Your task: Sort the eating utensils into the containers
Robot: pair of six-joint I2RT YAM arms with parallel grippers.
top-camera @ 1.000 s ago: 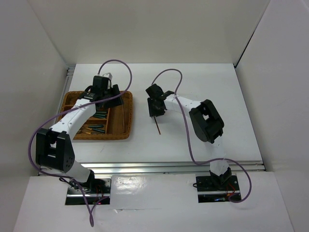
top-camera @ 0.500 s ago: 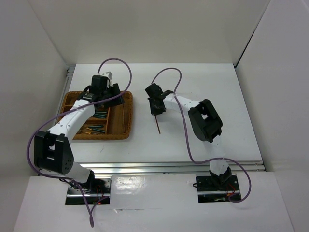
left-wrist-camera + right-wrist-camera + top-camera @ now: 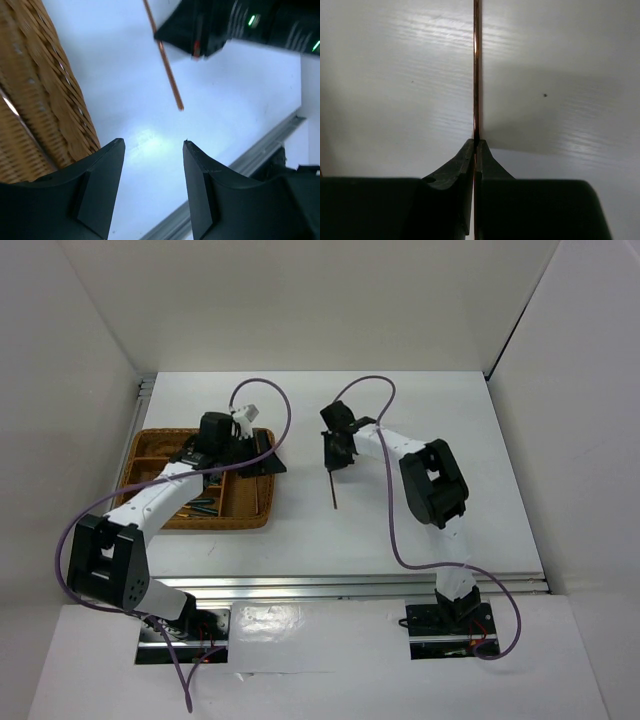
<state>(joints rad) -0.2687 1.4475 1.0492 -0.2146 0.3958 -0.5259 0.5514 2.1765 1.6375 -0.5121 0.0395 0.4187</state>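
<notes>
Right claw (image 3: 475, 142) first: its two dark fingers are pressed together on a thin gold chopstick (image 3: 476, 75), pinching it partway along, and part of the stick runs straight ahead of the tips over the white table (image 3: 560, 60). From above, that stick points from the claw back toward the near edge of the table (whether its free end touches the surface, I cannot tell).

Left claw (image 3: 152, 150) is spread, nothing between its fingers; it hangs at the right-hand wall of the wicker tray (image 3: 45, 100), with bare table under the gap. Just beyond its tips is the free end of the chopstick, slanting up into the other arm's black gripper.

In the top view the tray's near rim (image 3: 200, 525) comes first, on the left half of the table. Behind the rim, teal-handled cutlery (image 3: 205, 505) lies in the compartments. Farther back, the left claw sits over the tray's right edge, and the right claw is near it to the right, apart from the tray.
</notes>
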